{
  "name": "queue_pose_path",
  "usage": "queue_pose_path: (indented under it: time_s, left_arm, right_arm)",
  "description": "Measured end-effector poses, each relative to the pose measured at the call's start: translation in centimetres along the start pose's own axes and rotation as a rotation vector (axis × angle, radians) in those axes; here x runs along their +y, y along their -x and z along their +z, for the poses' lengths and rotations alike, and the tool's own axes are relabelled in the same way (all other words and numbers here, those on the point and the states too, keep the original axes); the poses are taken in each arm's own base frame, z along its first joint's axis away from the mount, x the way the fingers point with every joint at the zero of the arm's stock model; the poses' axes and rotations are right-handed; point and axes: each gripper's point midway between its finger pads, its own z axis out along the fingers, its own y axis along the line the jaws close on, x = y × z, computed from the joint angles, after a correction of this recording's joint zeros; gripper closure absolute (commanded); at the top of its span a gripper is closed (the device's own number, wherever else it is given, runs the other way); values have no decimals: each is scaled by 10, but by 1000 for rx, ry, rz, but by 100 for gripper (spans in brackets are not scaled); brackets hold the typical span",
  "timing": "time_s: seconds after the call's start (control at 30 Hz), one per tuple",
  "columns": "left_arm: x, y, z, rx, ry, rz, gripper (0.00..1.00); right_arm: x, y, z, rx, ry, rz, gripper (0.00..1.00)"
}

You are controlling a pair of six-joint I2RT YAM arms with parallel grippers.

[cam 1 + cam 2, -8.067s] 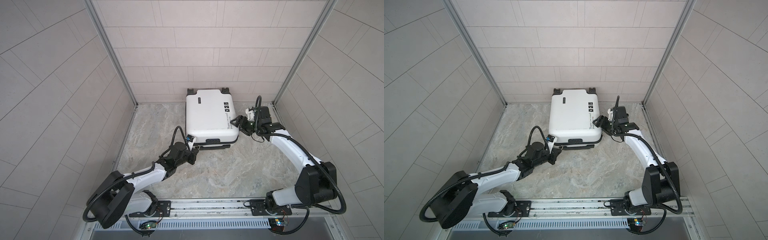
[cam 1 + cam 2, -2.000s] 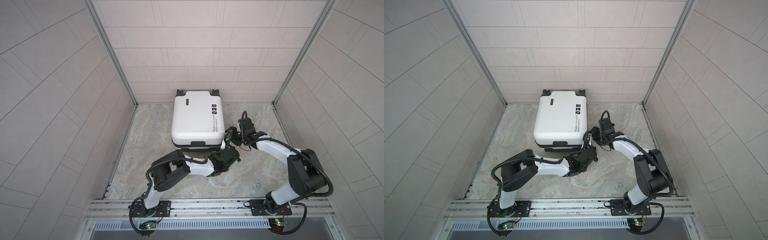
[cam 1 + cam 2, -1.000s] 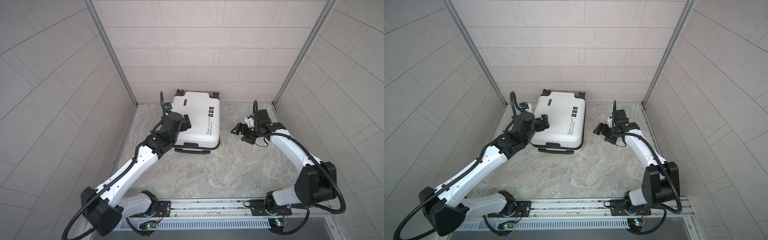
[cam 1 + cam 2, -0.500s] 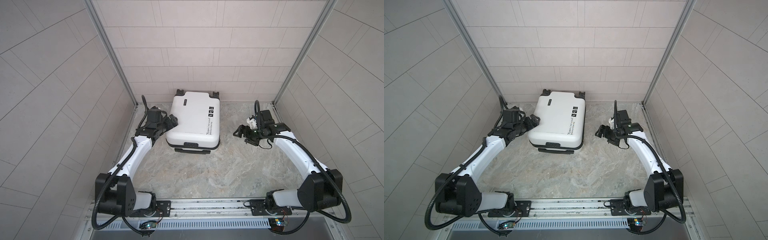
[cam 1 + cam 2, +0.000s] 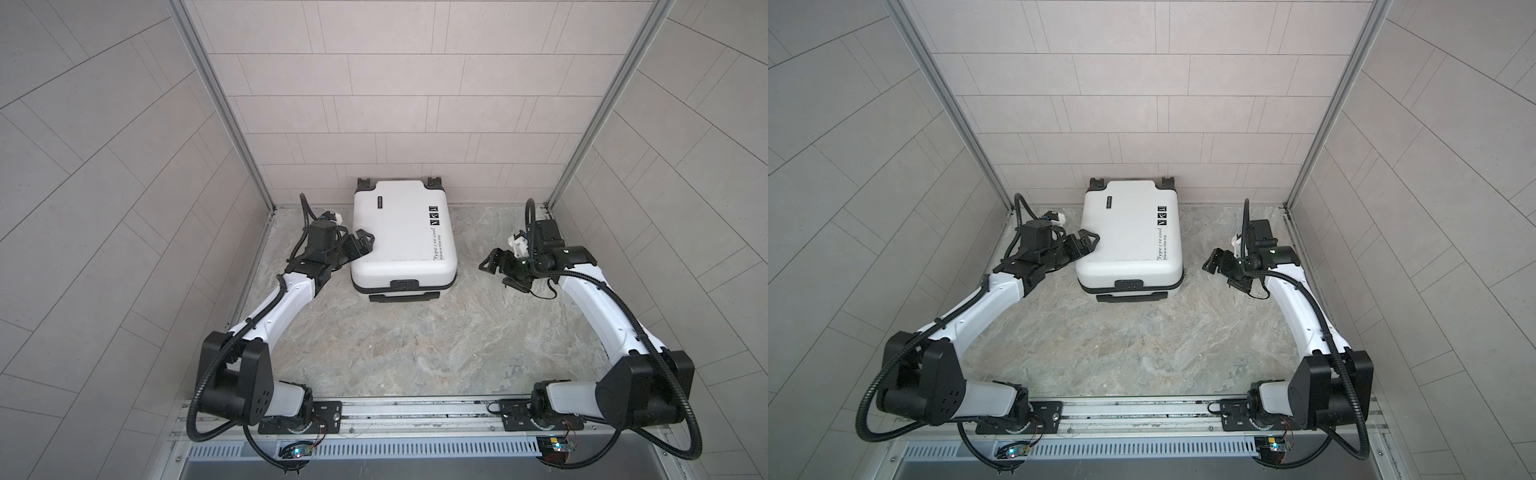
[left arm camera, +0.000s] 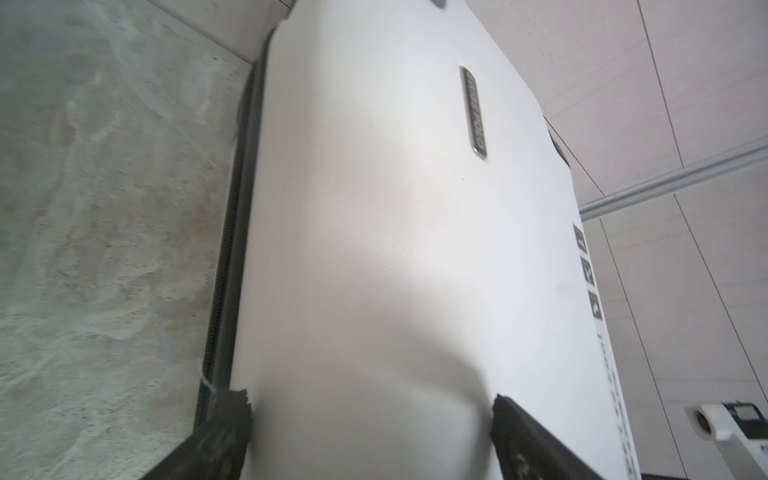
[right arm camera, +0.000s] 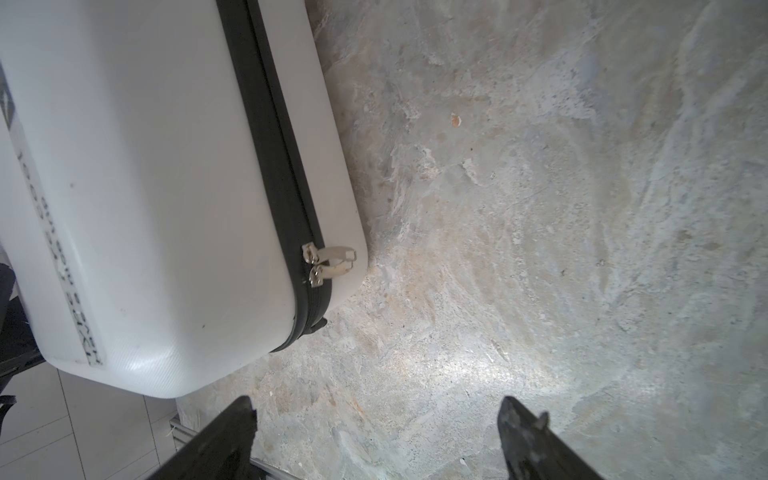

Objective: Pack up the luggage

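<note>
The luggage [image 5: 401, 232] [image 5: 1127, 232] is a white hard-shell suitcase. It lies flat and closed against the back wall, printed face up. My left gripper [image 5: 362, 245] [image 5: 1089, 244] is open at its left edge. In the left wrist view, the left gripper [image 6: 371, 401] has one finger by the black zipper seam and the other over the top face of the luggage [image 6: 395, 208]. My right gripper [image 5: 496, 272] [image 5: 1221, 270] [image 7: 376, 405] hangs open and holds nothing, over bare floor to the right of the luggage [image 7: 145, 187]. Two metal zipper pulls [image 7: 328, 264] meet at the near right corner.
Tiled walls close in the back and both sides, with aluminium posts [image 5: 224, 108] [image 5: 598, 108] in the back corners. The stone floor [image 5: 395, 345] stretches from the suitcase to the base rail [image 5: 415, 409] in front.
Over the last second the left arm swung from above the suitcase round to its left side. The suitcase turned square to the back wall and slid slightly right. The right gripper stayed open and barely moved.
</note>
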Motion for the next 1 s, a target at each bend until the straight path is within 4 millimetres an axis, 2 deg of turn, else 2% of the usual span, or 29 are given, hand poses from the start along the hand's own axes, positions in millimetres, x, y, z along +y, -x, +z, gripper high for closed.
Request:
queue_pose_path:
  time_s: [0.13, 0.23, 0.33, 0.53, 0.73, 0.77, 0.8, 0.87, 1.0]
  left_arm:
    - [-24, -13, 2, 54, -54, 37, 5]
    - [-38, -7, -3, 56, -66, 76, 5]
    - [-49, 9, -16, 16, -61, 128, 4]
    - [-75, 50, -63, -138, -34, 249, 3]
    - [-92, 81, -111, -314, -5, 382, 4]
    - [-95, 84, -118, -348, -13, 408, 0]
    - [-98, 86, -126, -388, -21, 432, 0]
    - [-98, 88, -138, -441, -22, 467, 0]
    - [-95, 98, -150, -503, 32, 510, 0]
  right_arm:
    - [-4, 4, -4, -12, -15, 7, 8]
    - [-7, 13, -11, -41, -28, 3, 9]
    - [-10, 26, -23, -84, -47, -1, 9]
    - [-16, 67, -62, -259, -140, -37, 8]
    - [-19, 106, -121, -513, -304, -82, 8]
    - [-20, 112, -131, -563, -329, -81, 14]
    - [-23, 117, -139, -609, -352, -75, 16]
    - [-28, 123, -146, -689, -366, -58, 2]
    - [-52, 126, -147, -795, -349, 4, 0]
